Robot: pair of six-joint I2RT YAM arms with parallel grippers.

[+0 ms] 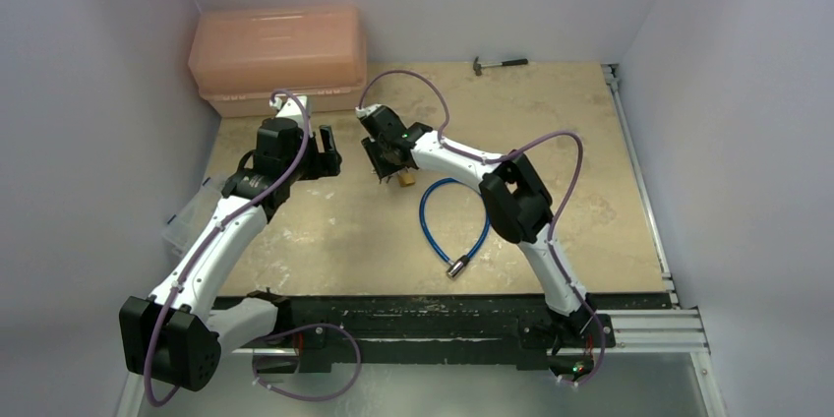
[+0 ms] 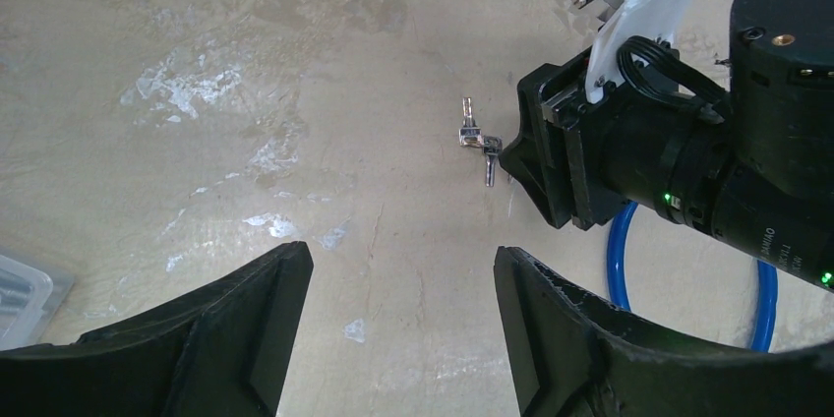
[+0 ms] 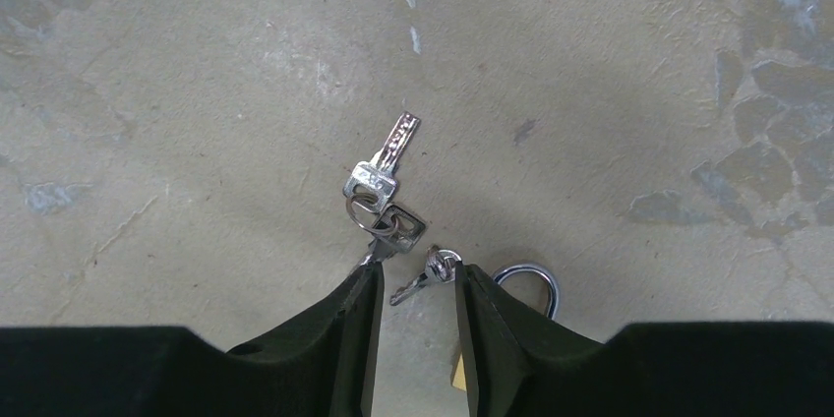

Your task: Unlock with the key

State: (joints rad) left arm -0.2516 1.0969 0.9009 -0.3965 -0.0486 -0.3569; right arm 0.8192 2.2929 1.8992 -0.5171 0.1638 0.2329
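Observation:
The key bunch (image 3: 382, 212) lies flat on the tabletop: several small silvery keys on a ring, one blade pointing away. One small key (image 3: 421, 279) lies between the tips of my right gripper (image 3: 418, 284), which is narrowly open and low over the table; its left finger covers another key's blade. The padlock's silver shackle (image 3: 536, 277) peeks out behind the right finger, with a sliver of its brass body below. The top view shows the padlock (image 1: 405, 179) under the right gripper (image 1: 384, 167). My left gripper (image 2: 403, 274) hangs wide open and empty, short of the keys (image 2: 477, 139).
A blue cable loop (image 1: 452, 220) with a silver end (image 1: 457, 267) lies just right of the padlock. An orange plastic box (image 1: 278, 53) stands at the back left, a small hammer (image 1: 500, 64) at the back, and a clear container (image 1: 187, 220) at the table's left edge.

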